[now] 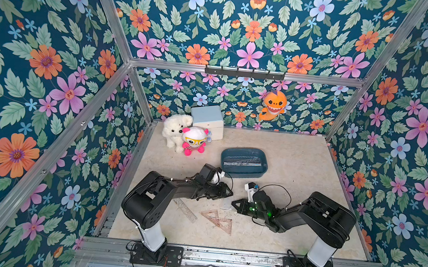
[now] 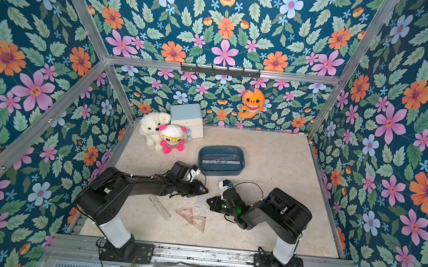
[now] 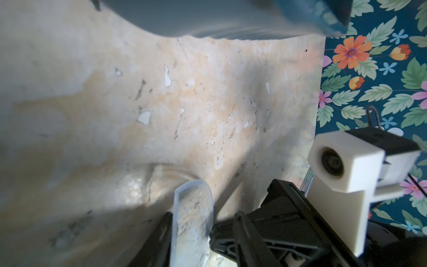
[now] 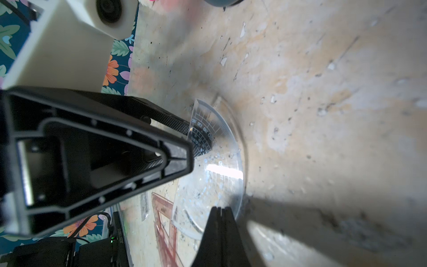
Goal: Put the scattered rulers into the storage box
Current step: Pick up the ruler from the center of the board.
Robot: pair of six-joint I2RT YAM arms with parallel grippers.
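Note:
A clear half-round protractor (image 4: 215,175) hangs tilted just above the table, with my right gripper (image 4: 221,209) shut on its curved rim. My left gripper (image 3: 192,219) is open and straddles the protractor's (image 3: 193,198) other end, one finger on each side. In both top views the two grippers (image 1: 229,194) (image 1: 233,203) meet tip to tip in front of the teal storage box (image 1: 263,168), which holds several rulers. A straight ruler (image 1: 185,210) and two pinkish triangles (image 1: 210,214) (image 1: 224,224) lie flat on the table near the arms.
A white plush dog (image 1: 174,130), a pink-and-white doll (image 1: 194,140) and a pale blue-and-white cube box (image 1: 207,121) stand at the back left. An orange plush shark (image 1: 273,105) hangs on the back wall. Flowered walls close in the table on three sides.

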